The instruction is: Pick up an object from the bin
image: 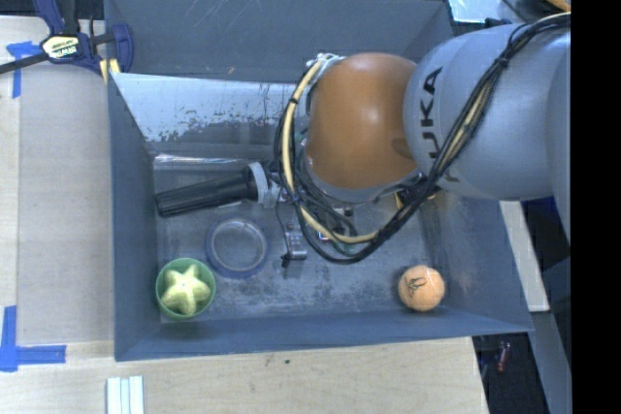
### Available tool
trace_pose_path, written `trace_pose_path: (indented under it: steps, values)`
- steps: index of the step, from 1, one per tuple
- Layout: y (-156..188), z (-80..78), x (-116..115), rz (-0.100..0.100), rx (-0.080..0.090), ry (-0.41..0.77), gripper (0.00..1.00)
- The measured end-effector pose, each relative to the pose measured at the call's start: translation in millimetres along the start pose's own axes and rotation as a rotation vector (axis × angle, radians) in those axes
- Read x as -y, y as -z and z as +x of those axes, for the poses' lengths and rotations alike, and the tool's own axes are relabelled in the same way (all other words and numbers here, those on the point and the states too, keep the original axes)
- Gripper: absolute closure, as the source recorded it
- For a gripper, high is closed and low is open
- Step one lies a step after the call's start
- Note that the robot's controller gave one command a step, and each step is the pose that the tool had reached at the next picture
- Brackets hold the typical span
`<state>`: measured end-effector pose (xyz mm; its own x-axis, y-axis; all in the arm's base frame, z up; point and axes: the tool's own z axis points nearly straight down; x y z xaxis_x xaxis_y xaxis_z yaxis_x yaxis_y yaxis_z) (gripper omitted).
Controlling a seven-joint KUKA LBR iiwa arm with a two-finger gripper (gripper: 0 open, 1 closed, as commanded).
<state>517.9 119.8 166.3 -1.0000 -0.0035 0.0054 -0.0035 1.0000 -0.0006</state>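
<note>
My gripper (291, 255) reaches down from under the orange wrist cover to near the bin floor, at the middle of the bin. Just left of it lies a clear round plastic cup (238, 245), close to the gripper but apart from it. Up and to the left lies a black cylindrical handle with a silver end (206, 196); that silver end points toward the gripper. Nothing shows in the gripper's grasp.
A green cup with a pale star-shaped object in it sits in the front left corner. A small orange ball (421, 288) rests near the front right. The arm and its cables cover the bin's right half.
</note>
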Motion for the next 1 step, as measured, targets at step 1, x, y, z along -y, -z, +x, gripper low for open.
trace_pose_path:
  steps: [1]
  values:
    - [4.7, -1.9, 0.6, -0.001, 0.008, -0.004, 0.0]
